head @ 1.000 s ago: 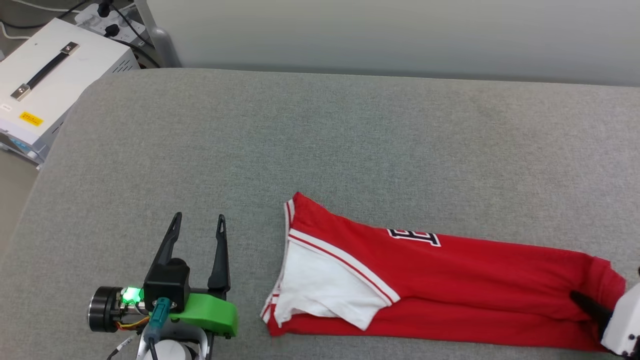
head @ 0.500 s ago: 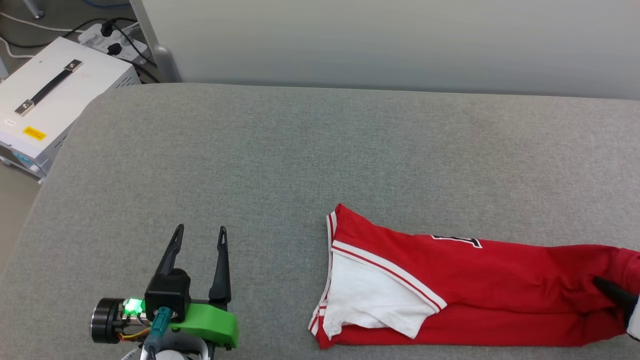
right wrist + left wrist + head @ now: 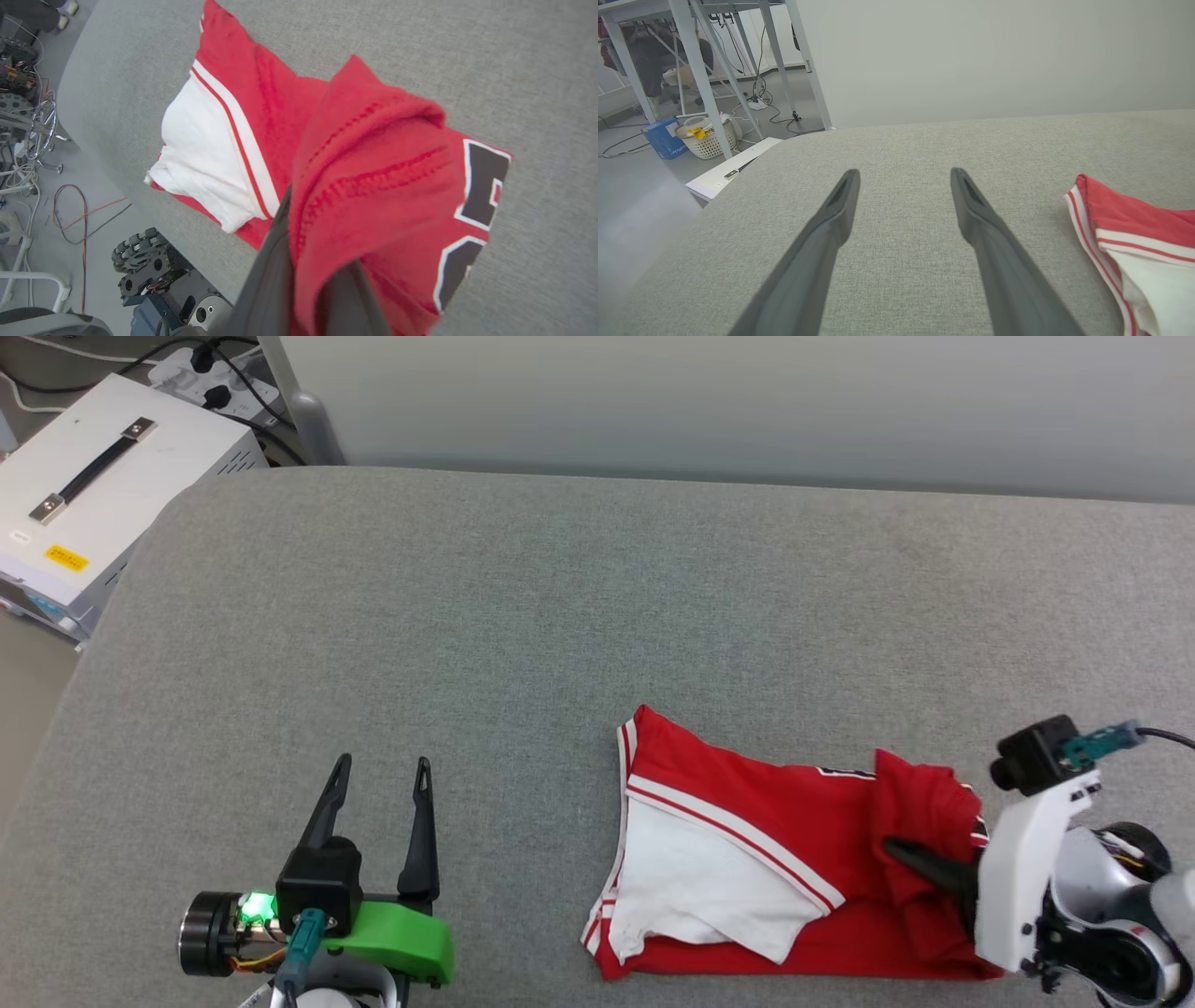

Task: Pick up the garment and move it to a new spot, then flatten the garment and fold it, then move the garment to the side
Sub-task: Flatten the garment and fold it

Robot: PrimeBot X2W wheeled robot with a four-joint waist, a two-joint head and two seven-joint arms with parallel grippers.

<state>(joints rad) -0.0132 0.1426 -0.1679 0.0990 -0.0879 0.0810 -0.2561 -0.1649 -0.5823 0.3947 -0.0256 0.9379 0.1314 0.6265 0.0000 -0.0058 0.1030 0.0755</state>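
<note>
right pincer (image 3: pixel 901 851) pinching red edge of garment (image 3: pixel 747 793), bunched cloth draped over it; rest lies on grey worktop (image 3: pixel 560 616) to its left. left pincer (image 3: pixel 383 763) spread, empty, garment's striped end near its right.

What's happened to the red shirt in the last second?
The right gripper, jaws shut on one end of the red jersey, first dragged it right, then lifted that end and carried it back left over the body. The left gripper stayed open, apart from it.

The garment (image 3: pixel 747 803) buries one of the right gripper's (image 3: pixel 898 850) 2 fingertips (its black number (image 3: pixel 481 186) mostly covered; unreadable).
</note>
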